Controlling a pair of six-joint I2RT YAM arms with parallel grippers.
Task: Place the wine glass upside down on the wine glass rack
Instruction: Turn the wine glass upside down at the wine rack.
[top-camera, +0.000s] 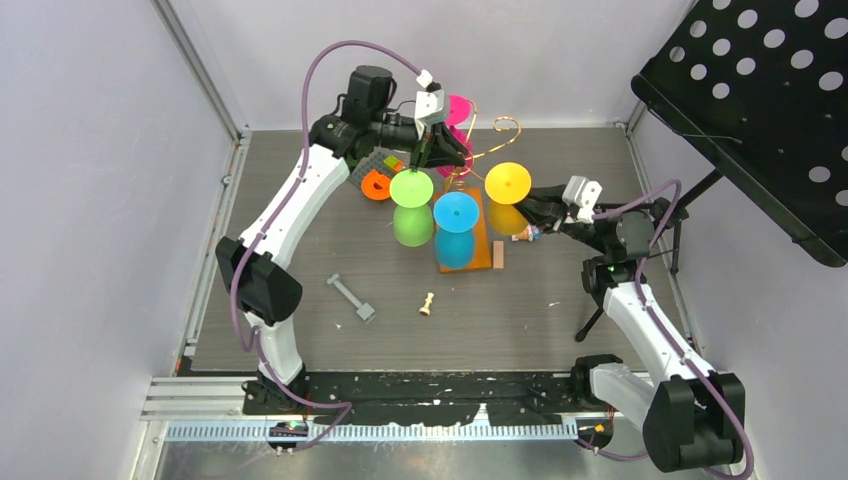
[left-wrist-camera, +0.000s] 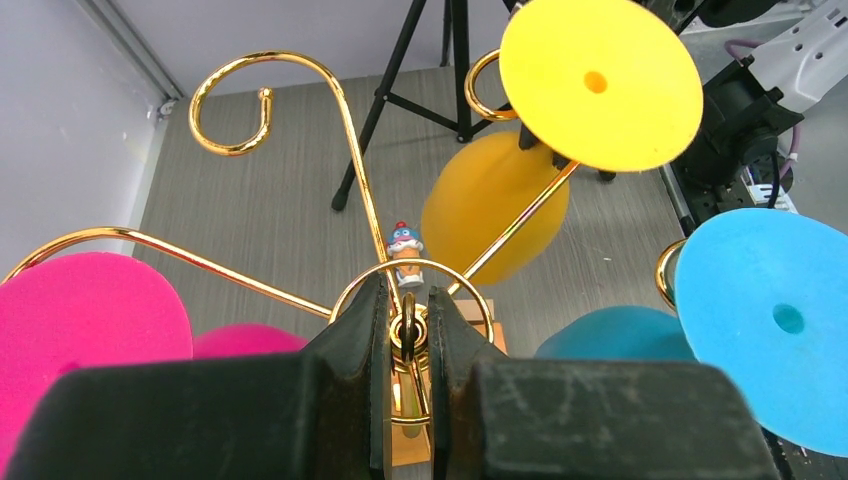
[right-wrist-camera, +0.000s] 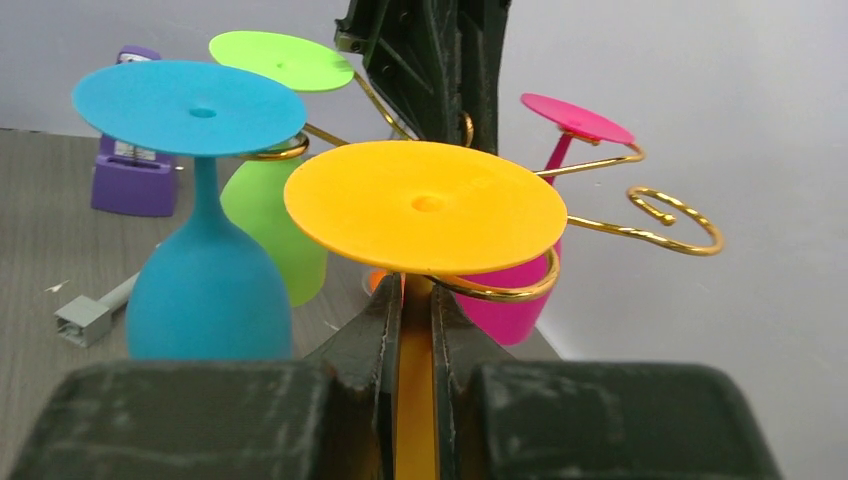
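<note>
Grey wood-grain table (top-camera: 560, 330), pale walls on three sides, black perforated panel (top-camera: 760, 110) at upper right on a tripod (left-wrist-camera: 455, 70).

Wine glass rack (top-camera: 484, 232) stands mid-table, toward the back, upright on its orange-brown wooden base. Gold curled arms spread at the top.

Four glasses hang on it, all bowl down, foot up:
- green wine glass (right-wrist-camera: 270, 215), left of the base in the top view
- blue wine glass (right-wrist-camera: 205, 300), over the base, nearest the arms' mounts
- pink wine glass (right-wrist-camera: 575, 118), far side
- yellow wine glass (right-wrist-camera: 425, 205), right side; its foot rests on a gold curl and the stem passes down through it

Left gripper (left-wrist-camera: 408, 315): reaches in from the back left. Jaws nearly together, pinching the small gold loop at the rack's top centre.

Right gripper (right-wrist-camera: 416, 295): comes in low from the right. Jaws almost closed, clamped on the yellow glass's stem just under the foot; yellow shows in the narrow gap between the fingers.

Loose items on the table:
- small figurine (left-wrist-camera: 404, 243) beside the base, under the yellow glass
- orange ring (top-camera: 377, 185) left of the green glass
- purple object (right-wrist-camera: 130, 180) behind the blue glass; type not clear
- grey dumbbell-shaped part (top-camera: 350, 297) and cream pawn-like piece (top-camera: 427, 303), nearer the arms' mounts, well apart from the rack
</note>
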